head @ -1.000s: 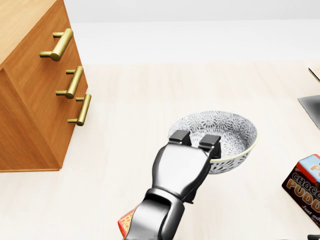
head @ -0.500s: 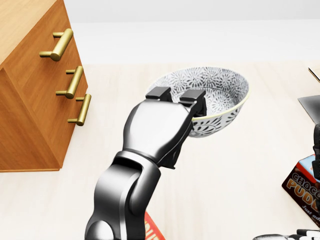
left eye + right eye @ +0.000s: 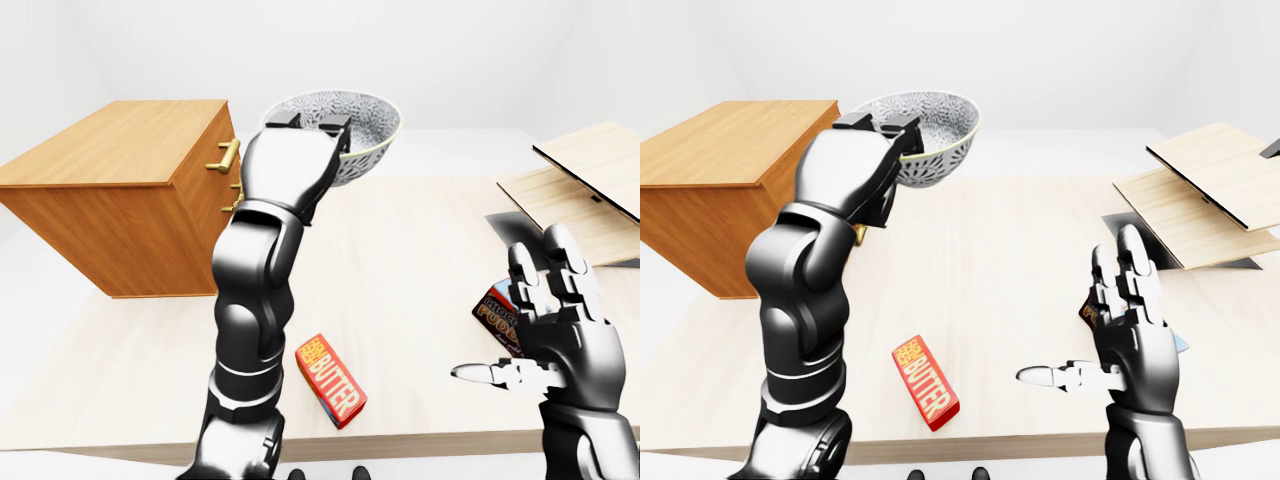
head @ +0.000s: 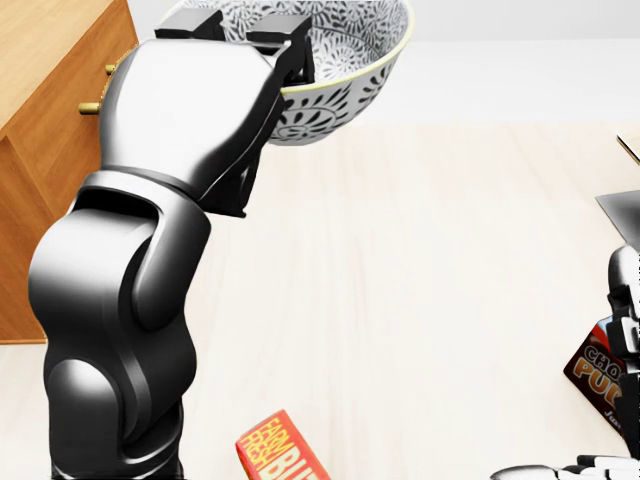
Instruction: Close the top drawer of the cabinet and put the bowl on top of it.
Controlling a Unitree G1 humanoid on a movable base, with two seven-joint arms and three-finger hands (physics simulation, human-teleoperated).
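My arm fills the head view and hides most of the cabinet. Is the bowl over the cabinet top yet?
Observer: Not yet. In the left-eye view the bowl, held at its rim by the left hand, sits right of the cabinet, past its right edge.
Operator: Anything lying on that top?
Observer: Nothing shows on it; both eye views show bare wood.
Operator: Where is my right hand?
Observer: The right hand is raised at the lower right of the left-eye view, above the table, fingers spread, holding nothing, partly covering the pudding box.
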